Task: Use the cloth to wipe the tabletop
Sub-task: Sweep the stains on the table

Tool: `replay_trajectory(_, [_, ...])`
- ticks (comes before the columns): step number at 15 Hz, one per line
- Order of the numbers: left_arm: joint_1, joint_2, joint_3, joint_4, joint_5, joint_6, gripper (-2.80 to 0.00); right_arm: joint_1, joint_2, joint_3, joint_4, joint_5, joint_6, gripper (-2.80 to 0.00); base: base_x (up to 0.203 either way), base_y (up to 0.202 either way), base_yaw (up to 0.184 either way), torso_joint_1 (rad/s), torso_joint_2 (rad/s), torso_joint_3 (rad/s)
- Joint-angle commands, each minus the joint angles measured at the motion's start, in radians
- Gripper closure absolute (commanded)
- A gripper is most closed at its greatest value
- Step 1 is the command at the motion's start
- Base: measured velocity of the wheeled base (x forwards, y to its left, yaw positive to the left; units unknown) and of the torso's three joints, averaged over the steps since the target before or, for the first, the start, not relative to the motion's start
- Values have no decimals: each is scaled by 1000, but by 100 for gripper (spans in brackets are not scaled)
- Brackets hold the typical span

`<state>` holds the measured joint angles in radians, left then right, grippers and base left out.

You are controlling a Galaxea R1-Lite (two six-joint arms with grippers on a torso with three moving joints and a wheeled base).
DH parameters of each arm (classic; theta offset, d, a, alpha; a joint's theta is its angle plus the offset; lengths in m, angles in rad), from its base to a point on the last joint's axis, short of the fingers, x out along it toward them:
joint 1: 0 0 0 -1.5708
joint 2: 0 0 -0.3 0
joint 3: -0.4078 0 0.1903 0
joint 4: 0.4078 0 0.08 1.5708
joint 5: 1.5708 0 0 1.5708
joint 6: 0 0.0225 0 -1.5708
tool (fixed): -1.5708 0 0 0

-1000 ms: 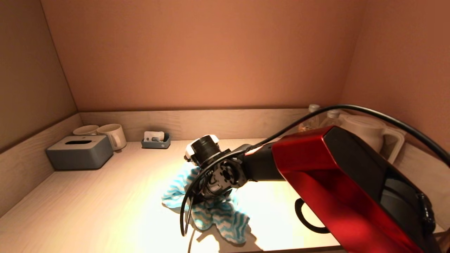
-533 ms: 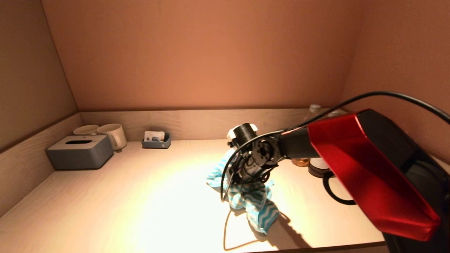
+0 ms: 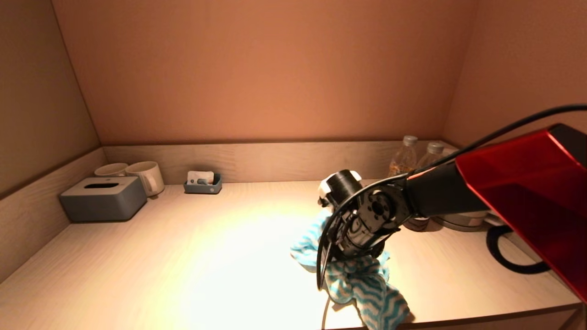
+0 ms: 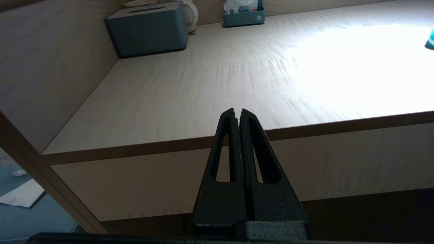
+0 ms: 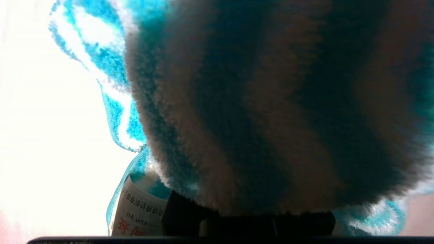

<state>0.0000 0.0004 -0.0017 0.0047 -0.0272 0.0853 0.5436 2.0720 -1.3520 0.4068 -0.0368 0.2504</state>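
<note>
The turquoise and white zigzag cloth (image 3: 364,286) lies bunched on the pale wood-grain tabletop (image 3: 183,256), near its front edge and right of centre. My right gripper (image 3: 354,257) points down into the bunch and is shut on the cloth; the folds hide its fingers. In the right wrist view the cloth (image 5: 271,101) fills almost everything, with its white tag (image 5: 135,211) beside the gripper body. My left gripper (image 4: 238,113) is shut and empty, parked below and in front of the counter's front edge, far from the cloth (image 4: 430,39).
A grey tissue box (image 3: 103,198), two mugs (image 3: 146,176) and a small blue tray (image 3: 203,183) stand along the back left. Two bottles (image 3: 406,156) and a kettle base (image 3: 458,221) sit at the back right. A low rim borders the counter.
My right arm has dragged the cloth across the tabletop to the right and then closer to the front edge. The left arm has not moved.
</note>
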Motion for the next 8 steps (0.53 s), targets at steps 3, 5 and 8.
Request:
replay_trajectory(3, [0,0,0,0,0,1,0,178,-41,59,0,9,4,0,0,0,0,0,0,0])
replay_trajectory(5, [0,0,0,0,0,1,0,236,-2,-6,1,8,1,0,0,0,0,0,0,0])
replay_trajectory(8, [0,0,0,0,0,1,0,260,77,-126,7,6,-3,0,0,0,0,0,0,0])
